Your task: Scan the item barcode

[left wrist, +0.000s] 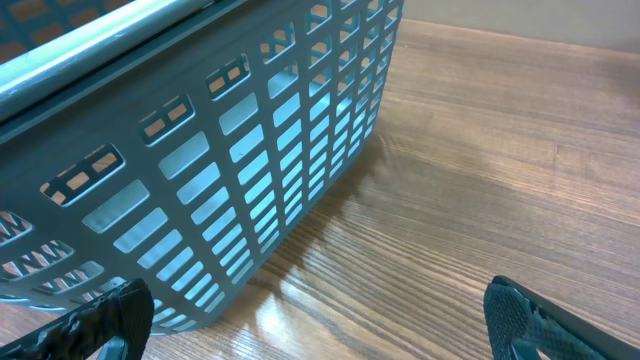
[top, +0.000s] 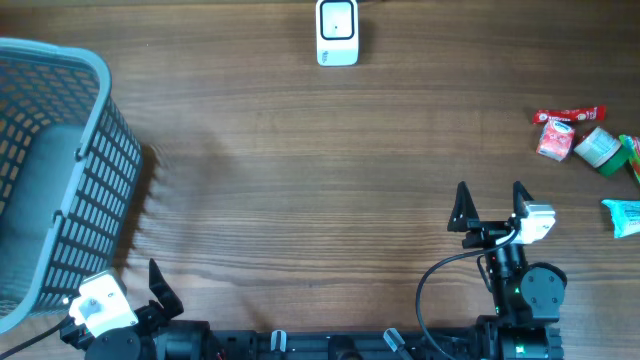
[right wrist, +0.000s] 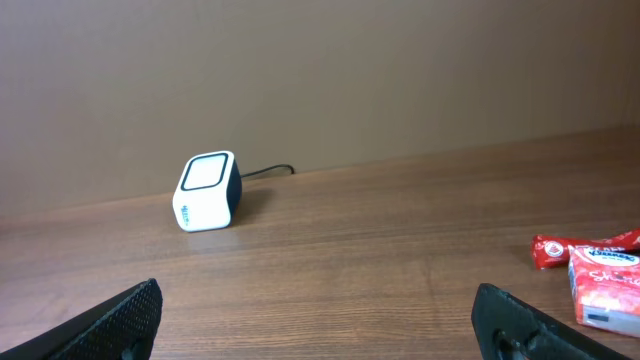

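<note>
Left claw (left wrist: 315, 315): spread, empty, beside grey basket (top: 60, 50).
Right claw (top: 490, 190): spread, empty, over counter (top: 300, 180).
Items, right counter edge, apart from both claws: teal packet (top: 622, 215), tub (top: 598, 147), red carton (top: 556, 138), red wrapper (top: 568, 116).
White scanner (top: 337, 32): far edge, centre.

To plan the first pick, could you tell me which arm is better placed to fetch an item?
Probably right: the right gripper is open, nearest the red packet; the left gripper sits beside the basket, far away.
</note>
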{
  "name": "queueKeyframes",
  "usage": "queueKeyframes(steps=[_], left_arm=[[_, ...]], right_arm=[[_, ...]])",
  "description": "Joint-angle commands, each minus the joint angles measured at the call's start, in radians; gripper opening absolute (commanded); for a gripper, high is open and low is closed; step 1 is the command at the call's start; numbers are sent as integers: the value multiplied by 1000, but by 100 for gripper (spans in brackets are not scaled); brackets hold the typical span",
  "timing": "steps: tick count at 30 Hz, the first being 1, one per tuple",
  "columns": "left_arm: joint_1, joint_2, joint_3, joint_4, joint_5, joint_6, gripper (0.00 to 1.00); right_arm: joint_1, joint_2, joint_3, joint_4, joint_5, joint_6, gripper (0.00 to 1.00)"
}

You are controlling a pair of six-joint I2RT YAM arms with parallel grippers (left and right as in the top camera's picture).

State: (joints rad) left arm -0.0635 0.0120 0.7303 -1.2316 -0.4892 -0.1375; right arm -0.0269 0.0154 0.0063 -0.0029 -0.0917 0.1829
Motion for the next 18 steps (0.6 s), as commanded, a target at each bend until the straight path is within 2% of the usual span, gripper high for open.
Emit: queueKeyframes(steps=[1, 4, 6, 12, 14, 16, 18], left_arm=[[7, -7, 0, 3, 0, -5, 100], [7, -7, 0, 3, 2, -3, 100], [6, -7, -4, 64, 41, -2, 100], [7, -8, -259, 537, 226, -2, 100], [7, -8, -405, 756, 310, -2, 100], [7, -8, -495, 866, 351, -2, 100], [8, -8, -547, 893, 370, -2, 100]], right_arm=[[8, -12, -1, 5, 18, 10, 100], [8, -12, -1, 5, 18, 10, 100], [8, -12, -1, 5, 18, 10, 100], [8, -12, -1, 5, 18, 10, 100], [8, -12, -1, 5, 18, 10, 100], [8, -12, -1, 5, 18, 10, 100], [8, -12, -1, 5, 18, 10, 100]])
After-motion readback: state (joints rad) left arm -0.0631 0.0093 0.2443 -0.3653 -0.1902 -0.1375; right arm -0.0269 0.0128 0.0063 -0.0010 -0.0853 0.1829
